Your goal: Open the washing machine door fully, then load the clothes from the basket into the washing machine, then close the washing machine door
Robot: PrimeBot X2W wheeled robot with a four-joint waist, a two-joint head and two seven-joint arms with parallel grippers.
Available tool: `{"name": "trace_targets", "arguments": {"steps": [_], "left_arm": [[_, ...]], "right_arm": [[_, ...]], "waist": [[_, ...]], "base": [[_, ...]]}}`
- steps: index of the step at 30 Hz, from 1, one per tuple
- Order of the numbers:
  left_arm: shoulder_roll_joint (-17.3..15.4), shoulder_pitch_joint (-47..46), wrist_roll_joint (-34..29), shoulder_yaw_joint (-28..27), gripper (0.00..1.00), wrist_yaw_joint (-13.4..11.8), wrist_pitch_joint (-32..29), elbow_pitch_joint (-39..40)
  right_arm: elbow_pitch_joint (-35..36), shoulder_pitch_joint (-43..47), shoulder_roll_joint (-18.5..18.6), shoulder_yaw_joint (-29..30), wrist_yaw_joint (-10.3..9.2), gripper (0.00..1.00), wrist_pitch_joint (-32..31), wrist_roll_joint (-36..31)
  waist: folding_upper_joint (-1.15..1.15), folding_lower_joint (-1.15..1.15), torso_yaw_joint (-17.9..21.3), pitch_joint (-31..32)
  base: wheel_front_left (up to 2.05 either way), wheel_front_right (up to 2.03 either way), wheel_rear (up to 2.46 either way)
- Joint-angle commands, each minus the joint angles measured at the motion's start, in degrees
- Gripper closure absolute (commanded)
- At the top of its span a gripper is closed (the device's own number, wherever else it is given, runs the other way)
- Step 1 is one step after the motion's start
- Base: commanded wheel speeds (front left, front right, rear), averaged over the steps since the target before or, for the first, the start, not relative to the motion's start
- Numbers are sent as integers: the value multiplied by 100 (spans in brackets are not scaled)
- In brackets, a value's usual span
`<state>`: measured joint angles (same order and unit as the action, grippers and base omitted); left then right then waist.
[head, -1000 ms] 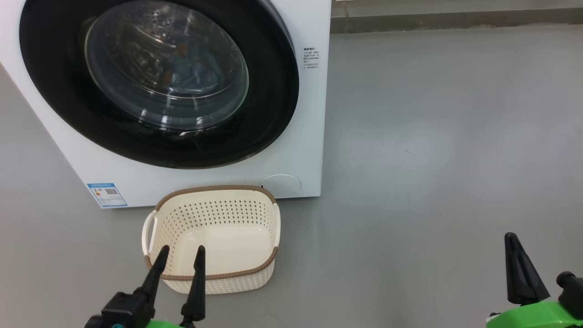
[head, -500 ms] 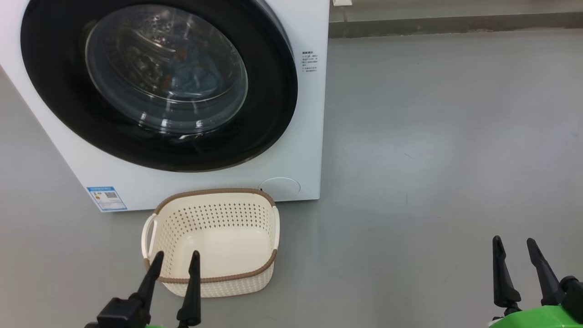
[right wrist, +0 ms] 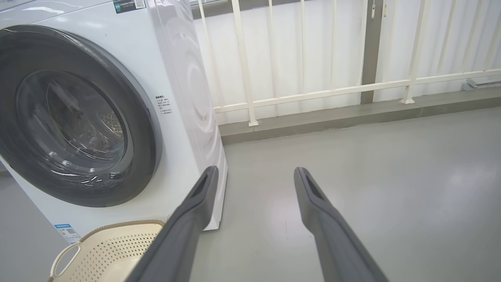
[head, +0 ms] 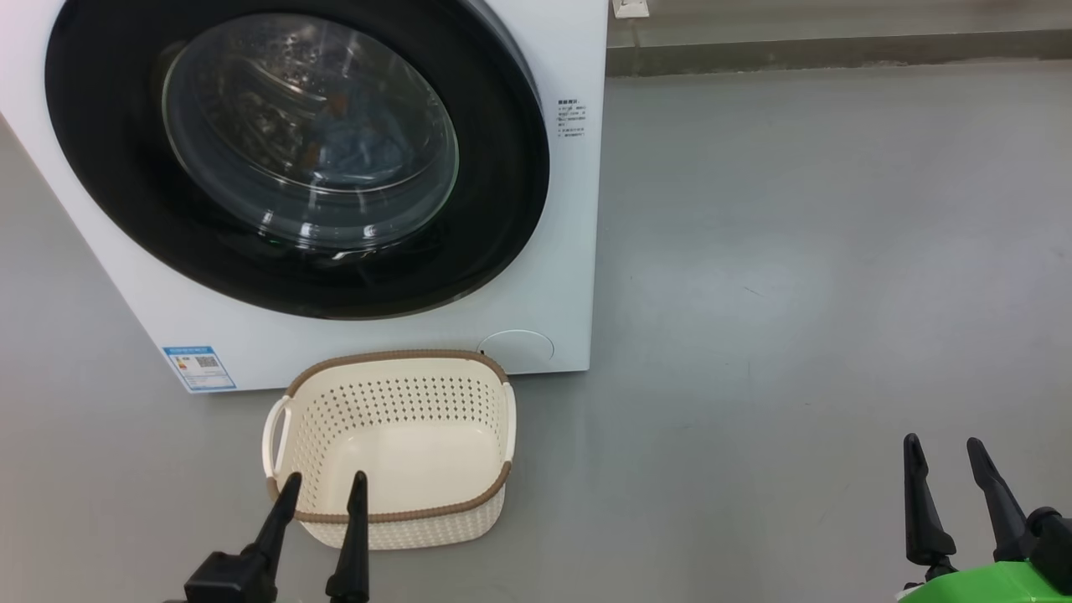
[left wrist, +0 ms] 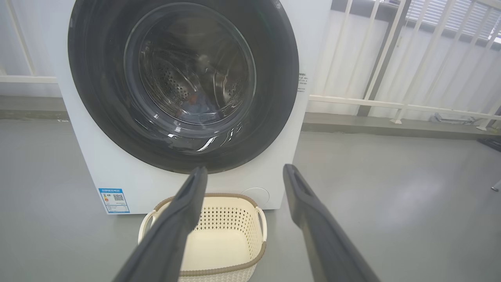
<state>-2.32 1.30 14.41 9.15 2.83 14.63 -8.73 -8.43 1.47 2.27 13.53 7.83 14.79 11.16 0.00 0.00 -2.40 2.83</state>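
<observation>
Door-closing looks finished to me: the large round washing machine door with its glossy black ring and bulging glass (head: 310,134) seems shut against the big white front-loading washing machine (head: 553,276). The soft blue clothes (head: 360,151) show dimly through the glass, and the small cream perforated basket with a brown rim (head: 394,356) stands empty on the grey floor (head: 796,293) just before it. My left hand (head: 327,477) hangs at the basket's near rim, fingers spread and empty. My right hand (head: 943,440) is well apart over bare floor, also spread. I would hold both clear and press the ring only if a gap shows. Against a second ago, the left hand sits lower, the right hand's closed fingers now stand open, and the camera has tipped slightly.
</observation>
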Motion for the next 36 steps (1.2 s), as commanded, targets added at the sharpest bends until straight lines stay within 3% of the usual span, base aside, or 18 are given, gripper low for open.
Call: {"name": "trace_targets", "arguments": {"steps": [1, 36], "left_arm": [[-55, -98, -64, -176, 0, -27, 37, 103], [-55, -105, 79, -163, 0, 148, 37, -161]], "right_arm": [[126, -61, 61, -176, -34, 0, 21, -31], [63, -36, 61, -252, -34, 0, 21, -41]], "waist": [[0, 0, -6, 0], [0, 0, -45, 56]], "base": [[0, 0, 0], [0, 0, 0]]}}
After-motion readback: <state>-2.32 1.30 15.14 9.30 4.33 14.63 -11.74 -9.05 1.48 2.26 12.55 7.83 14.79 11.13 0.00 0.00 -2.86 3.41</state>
